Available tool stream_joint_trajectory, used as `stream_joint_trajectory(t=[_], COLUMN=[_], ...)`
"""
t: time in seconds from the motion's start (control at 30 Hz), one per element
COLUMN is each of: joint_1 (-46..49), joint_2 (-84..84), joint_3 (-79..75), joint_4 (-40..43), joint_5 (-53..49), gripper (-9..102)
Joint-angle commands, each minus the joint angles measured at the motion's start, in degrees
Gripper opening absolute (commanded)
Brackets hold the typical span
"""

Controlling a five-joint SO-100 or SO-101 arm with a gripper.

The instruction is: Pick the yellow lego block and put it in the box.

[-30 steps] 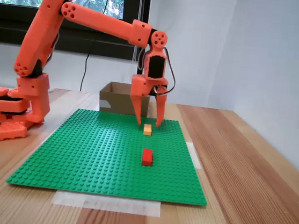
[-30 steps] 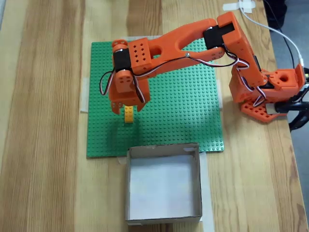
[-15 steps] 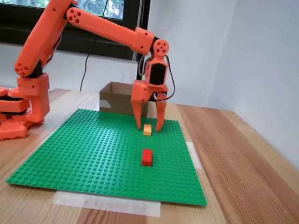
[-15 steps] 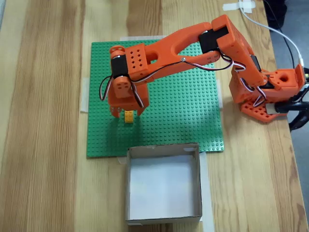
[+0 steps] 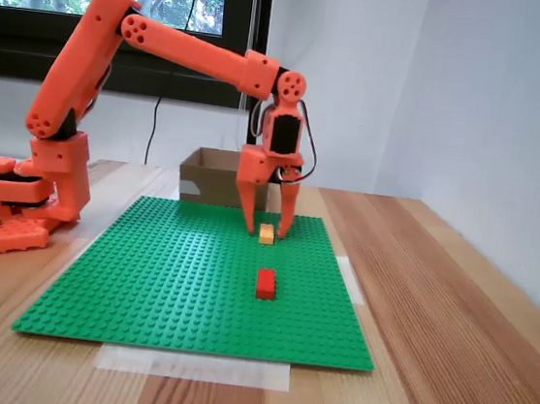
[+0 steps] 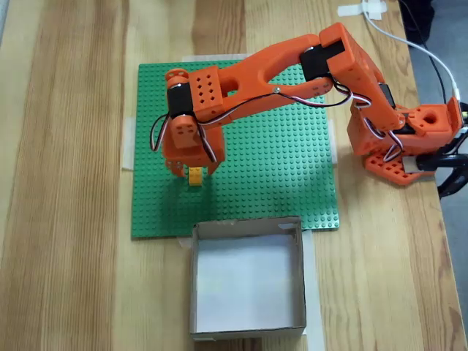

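While the arm reaches out over the green studded baseplate, the end effector hangs tips-down with its two fingers spread, one on each side of the yellow lego block; in the overhead fixed view the end effector covers only the far end of the brick, so most of the yellow lego block shows. By my reading the step in hand is the grasp itself. To do it well, the fingers should be low enough to catch the brick's side walls rather than its studs, and the brick should sit centred in the gap before they squeeze. The lift that follows ought to go straight up, since a brick on a studded plate may be pressed on and could tilt or slip if pulled sideways. The box, open-topped brown cardboard with a pale floor, sits on the wooden surface against the plate's edge, near the brick, so the carry is short. A red brick lies apart from the grasp, nearer the front camera. The task's thing is a small yellow-orange rectangular brick, flat on the plate, untouched by either finger as far as I can tell
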Motion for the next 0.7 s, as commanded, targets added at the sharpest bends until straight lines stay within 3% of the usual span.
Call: stream_joint_trajectory(t=[0.0,0.67], joint_1=[0.09,1.76], joint_2=[0.44,0.44], joint_3=[-1.67,-0.44], joint_4=[-0.09,-2.90], joint_5=[0.09,-2.64], gripper=[17,13])
